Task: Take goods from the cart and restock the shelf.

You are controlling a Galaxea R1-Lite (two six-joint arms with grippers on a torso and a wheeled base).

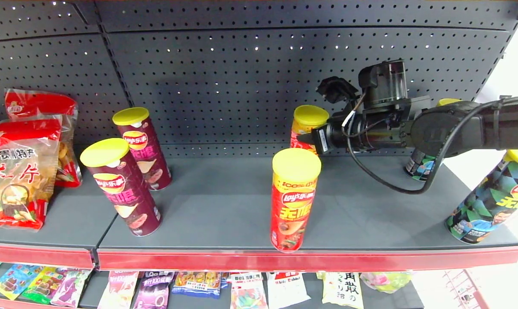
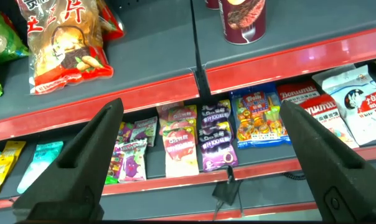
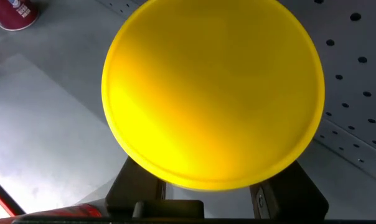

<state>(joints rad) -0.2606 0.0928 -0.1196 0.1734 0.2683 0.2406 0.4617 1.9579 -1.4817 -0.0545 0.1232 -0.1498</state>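
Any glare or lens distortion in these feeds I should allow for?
Head view: washed-out white past the shelf at right; the lens bends it, so outer cans lean. Right wrist view: yellow lid shows some glare. Left wrist view: even light.

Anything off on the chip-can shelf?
Nothing spilled or damaged. Front red can stands right at the shelf lip, ahead of the front maroon can; it could tip off.

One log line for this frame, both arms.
right gripper | shut on rear red can | at shelf back | left gripper | open, empty
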